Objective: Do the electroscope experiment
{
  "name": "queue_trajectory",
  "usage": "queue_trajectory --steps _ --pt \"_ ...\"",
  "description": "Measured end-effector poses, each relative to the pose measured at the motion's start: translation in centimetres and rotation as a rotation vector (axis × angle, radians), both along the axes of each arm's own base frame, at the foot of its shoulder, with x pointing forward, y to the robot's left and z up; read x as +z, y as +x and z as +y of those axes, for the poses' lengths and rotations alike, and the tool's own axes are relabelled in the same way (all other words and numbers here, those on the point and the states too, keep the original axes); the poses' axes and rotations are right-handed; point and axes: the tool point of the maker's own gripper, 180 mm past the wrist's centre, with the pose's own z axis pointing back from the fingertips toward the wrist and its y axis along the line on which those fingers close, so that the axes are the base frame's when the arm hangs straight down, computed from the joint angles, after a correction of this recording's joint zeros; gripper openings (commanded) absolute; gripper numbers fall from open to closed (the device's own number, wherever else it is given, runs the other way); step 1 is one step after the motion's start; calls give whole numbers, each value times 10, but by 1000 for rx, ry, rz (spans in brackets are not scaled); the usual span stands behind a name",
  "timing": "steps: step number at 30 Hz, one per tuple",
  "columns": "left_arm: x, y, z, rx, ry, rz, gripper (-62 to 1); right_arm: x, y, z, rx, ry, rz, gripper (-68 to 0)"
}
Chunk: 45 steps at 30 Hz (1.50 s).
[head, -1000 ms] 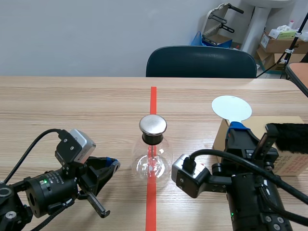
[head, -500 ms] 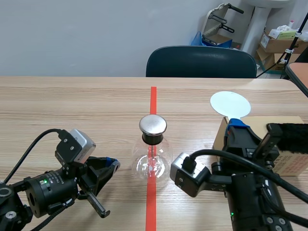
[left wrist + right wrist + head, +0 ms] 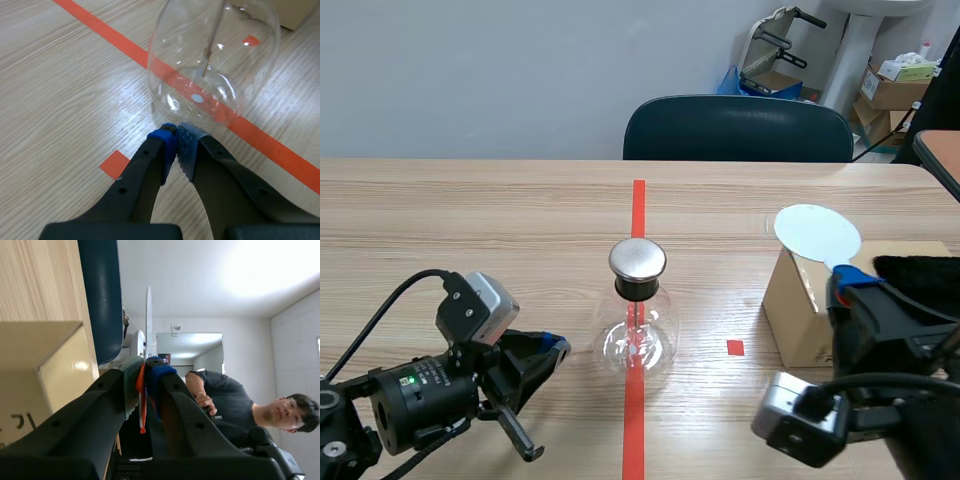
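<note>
Your table (image 3: 470, 220) fills the scene view, with a dark chair (image 3: 737, 128) behind its far edge at upper centre. At the right of the frame sits a cardboard box (image 3: 798, 312) with a black furry pad (image 3: 920, 278) on top.

The electroscope flask (image 3: 638, 335) stands at the centre of the frame on the red tape line. Its metal cap (image 3: 638, 260) is uppermost, so its long axis runs straight up. What the leaves inside are doing is too small to tell.

The white disc (image 3: 817, 232) is right of centre, over the box's upper left corner and well apart from the cap. Your right gripper (image 3: 842, 282) is clamped on its thin handle. In the right wrist view the handle is pressed between the two pads and the disc appears edge-on beyond them.

Your left gripper (image 3: 545, 352) lies low at the lower left of the frame. Its fingers are closed together on nothing, and in the left wrist view their tips are just beside the flask's base.

I judge you are partway: the disc is in hand, but it has not been brought to the cap. Whether it is charged cannot be told.

The disc is held flat, handle level in the gripper and round face up. Its long axis is near level, pointing to the back, toward the upper left of the frame.
</note>
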Motion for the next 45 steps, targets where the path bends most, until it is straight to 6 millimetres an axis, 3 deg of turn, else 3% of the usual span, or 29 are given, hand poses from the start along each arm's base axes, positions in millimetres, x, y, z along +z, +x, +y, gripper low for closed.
queue_trajectory --steps 8,16,23,28,36,38,43,45 --pt "29 -22 3 -94 11 -42 -582 12 -3 -45 -13 27 -42 -665" --pt "61 -58 3 -195 -38 -79 -581 -15 -20 -92 -76 60 17 -665" --pt "67 -96 0 -279 -59 -67 -536 -32 -10 -123 -162 70 23 -665" --pt "75 -111 -10 -339 -60 -82 -536 -38 -5 -126 -169 61 32 -665" --pt "87 -137 -19 -409 -82 -73 -527 -66 -16 -127 -175 38 122 -665" --pt "91 -139 -20 -417 -88 -75 -463 -67 -17 -129 -184 38 127 -665" --pt "100 -138 -20 -421 -78 -106 -182 -70 -18 -137 -231 24 139 -665" --pt "105 -135 -19 -415 -86 -133 -137 -70 -18 -138 -234 24 138 -665"
